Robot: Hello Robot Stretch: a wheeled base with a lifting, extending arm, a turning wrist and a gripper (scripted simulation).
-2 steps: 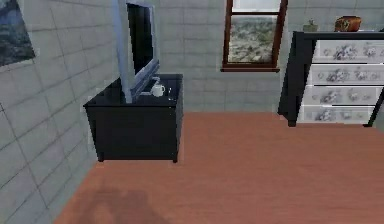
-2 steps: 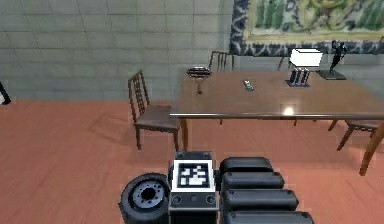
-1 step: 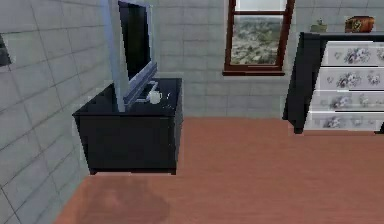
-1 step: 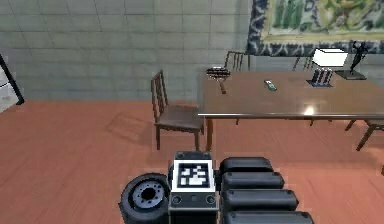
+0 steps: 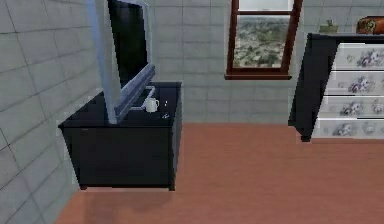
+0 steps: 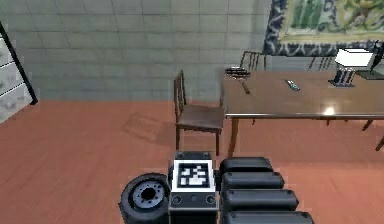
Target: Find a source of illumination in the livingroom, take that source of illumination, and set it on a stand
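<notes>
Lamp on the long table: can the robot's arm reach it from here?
Probably not yet. The lamp stands at the table's right end, far from the arm, which lies low at the arm side view's bottom edge. Floor, the chair and much of the table lie between, so driving closer should help.

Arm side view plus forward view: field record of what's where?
long table: wooden, glossy top, arm side view's right
lamp: white shade, dark base, upright on the table
chair: wooden, by the table's left end
wall picture: above the table
TV stand: black, forward view's left
TV: on the stand
small white object: by TV's base
window: back wall
dresser: forward view's right, floral drawers
</notes>
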